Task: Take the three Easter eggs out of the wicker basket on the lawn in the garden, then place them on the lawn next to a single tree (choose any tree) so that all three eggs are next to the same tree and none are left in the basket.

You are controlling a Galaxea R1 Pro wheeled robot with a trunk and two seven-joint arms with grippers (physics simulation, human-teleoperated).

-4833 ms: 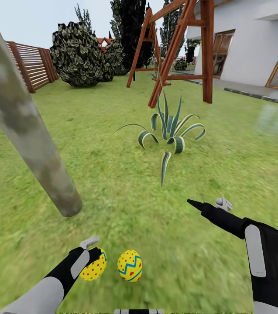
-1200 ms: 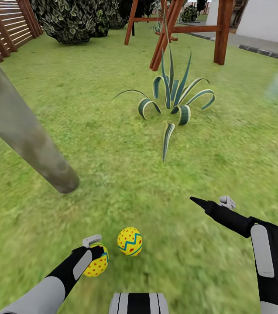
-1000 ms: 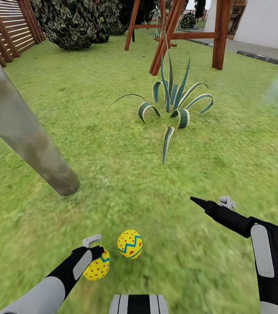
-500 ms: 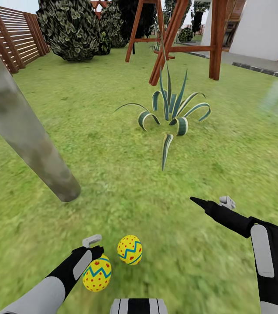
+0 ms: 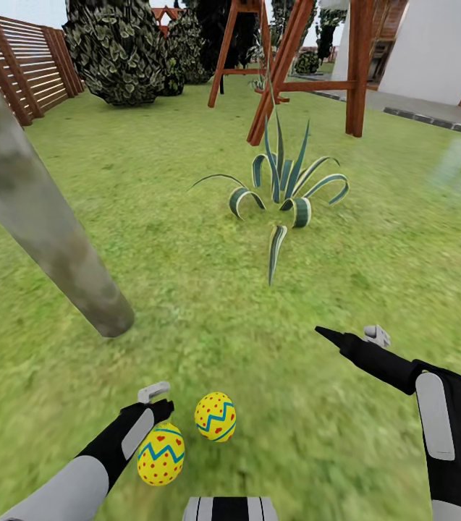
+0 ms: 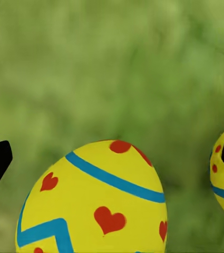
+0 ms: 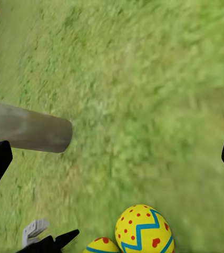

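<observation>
Landmark: tree (image 5: 42, 217) — pale mottled trunk meeting the lawn (image 5: 187, 289).

Egg A (image 5: 215, 417) — lying on the grass near the trunk base, on the robot's side of it. Judged to be set here to satisfy the "next to one tree" condition.

Egg B (image 5: 161, 454) — on the grass just beside egg A, a little further from the trunk, apparently touching nothing. In the left wrist view it (image 6: 93, 200) sits between the spread fingertips with grass showing at each side; the pairing with egg A looks deliberate, keeping the eggs at one tree.

Left gripper (image 5: 154, 401) — jaws apart, holding nothing, just above egg B on the trunk side.

Right gripper (image 5: 346, 336) — held over bare grass well away from the trunk; its wrist view shows fingertips spread wide at the frame edges, nothing between them. Judged parked and idle.

Third egg and basket — whereabouts cannot be told from these views; task judged two-thirds done.

Surroundings: spiky striped plant (image 5: 284, 192) beyond the trunk; wooden swing frame (image 5: 295, 65), round bush (image 5: 114, 47) and slatted fence (image 5: 20, 65) further off; white house wall (image 5: 433, 51).

Obstructions: none on the grass around the eggs — only the leaning trunk itself limits arm swing on the left.
</observation>
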